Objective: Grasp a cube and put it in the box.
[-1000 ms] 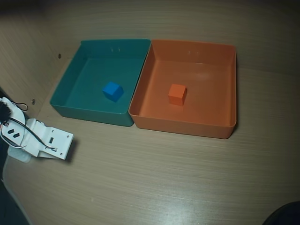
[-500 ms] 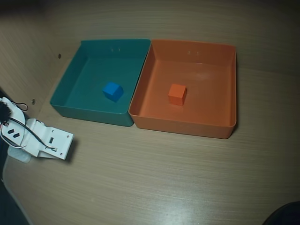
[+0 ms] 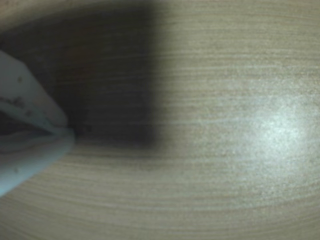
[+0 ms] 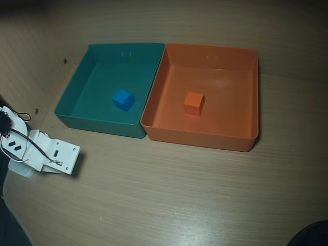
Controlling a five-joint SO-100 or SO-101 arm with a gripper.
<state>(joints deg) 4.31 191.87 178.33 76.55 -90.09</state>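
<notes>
Cube (image 4: 193, 103) sits on the floor of the orange box (image 4: 249, 89), and nothing has shifted over the last second, so the task looks done, with the arm (image 4: 46, 152) parked well off at the left edge of the overhead view. The gripper (image 3: 62, 132) shows in the wrist view with fingers pressed together on nothing. Pale wood-grain table (image 4: 169, 195), a blue cube (image 4: 123, 99) in the teal tray (image 4: 69, 105); dim light, one glare patch.
</notes>
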